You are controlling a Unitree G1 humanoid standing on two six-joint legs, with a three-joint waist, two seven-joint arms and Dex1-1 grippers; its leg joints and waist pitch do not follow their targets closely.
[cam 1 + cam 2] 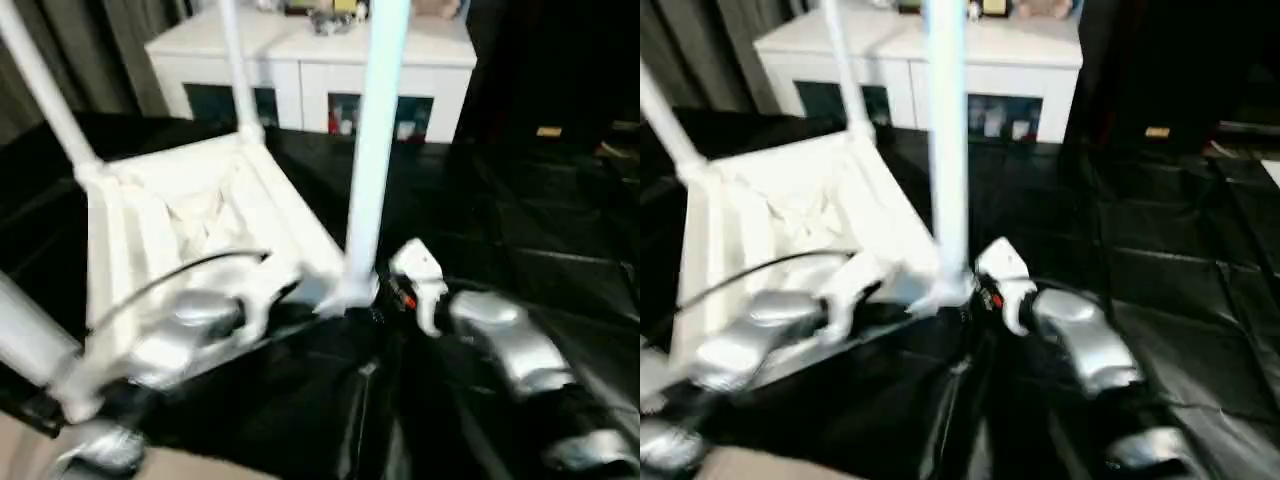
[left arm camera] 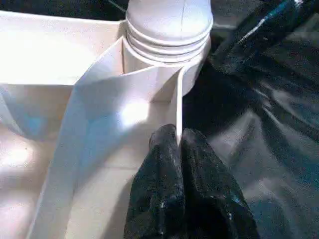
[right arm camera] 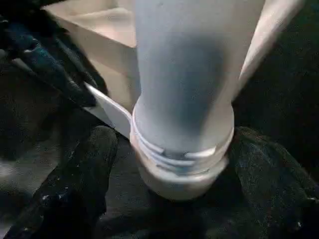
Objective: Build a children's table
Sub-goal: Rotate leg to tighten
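Table: the children's table [image 1: 200,225] lies upside down on a black sheet [image 1: 520,240], its ribbed underside facing up and its round white legs rising from the corners.
Table top: smooth white plastic, square, with a thin raised rim [image 2: 177,112] and flat ribs that run in toward the corner sockets.
Nearest leg: a long plain tube [image 1: 375,140] standing upright in the corner closest to both grippers; its base is a thick collar [image 3: 182,162] with ridged rings.
Left gripper: the left gripper [image 2: 178,142] is pinched on the thin rim, one black finger on each side of it, the jaws almost together; the ringed leg socket sits just beyond the fingertips.
Left fingers: rounded black rubbery pads [image 2: 157,174] with a dusty, speckled surface.
Right gripper: the right gripper [image 3: 172,144] has its jaws spread wide, one finger [image 3: 84,174] on each side of the leg's collar; the collar sits between them, and the pictures do not settle whether the pads touch it.
Sheet: glossy, creased black film, shining where light falls.
Background: a white cabinet [image 1: 310,70] with dark glass doors stands well beyond the table.
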